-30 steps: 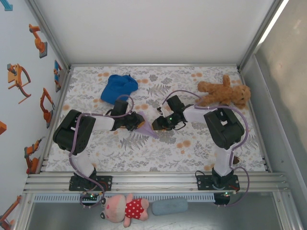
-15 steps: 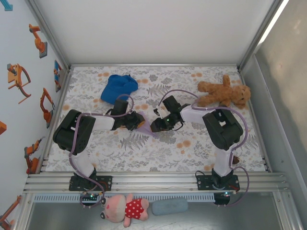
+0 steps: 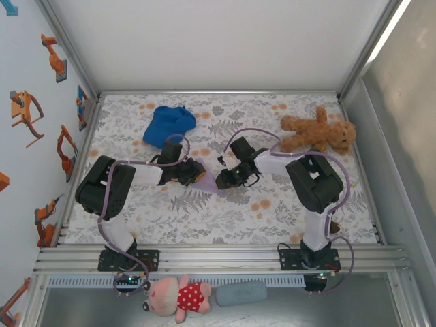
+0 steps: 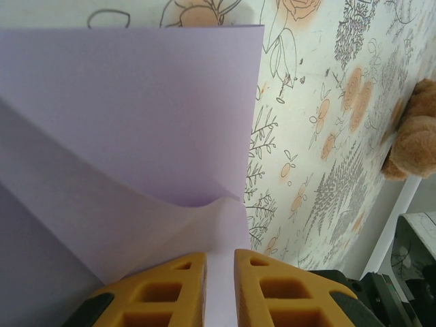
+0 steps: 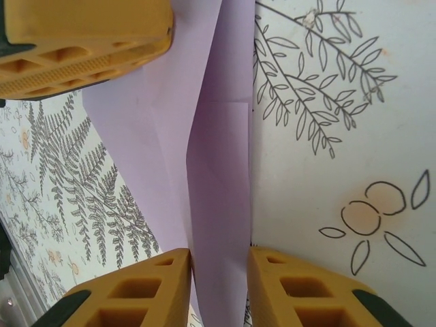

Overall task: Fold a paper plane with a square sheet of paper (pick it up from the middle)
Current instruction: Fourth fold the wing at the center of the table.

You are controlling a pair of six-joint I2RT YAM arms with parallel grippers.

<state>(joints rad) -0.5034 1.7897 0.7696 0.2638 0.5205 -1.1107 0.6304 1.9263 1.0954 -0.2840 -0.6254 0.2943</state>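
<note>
From above: paper (image 3: 210, 184) mid-table, between left gripper (image 3: 197, 176) and right gripper (image 3: 223, 180).
Left wrist: jaws slightly apart over the paper, probably to anchor it.
Right wrist: jaws apart astride a raised fold, seemingly placed to pinch the crease.

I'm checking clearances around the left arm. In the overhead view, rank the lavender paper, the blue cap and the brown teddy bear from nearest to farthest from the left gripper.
From the left gripper:
1. lavender paper: at its fingers, mid-table.
2. blue cap: far side, to the left.
3. brown teddy bear: far side, to the right.
</note>
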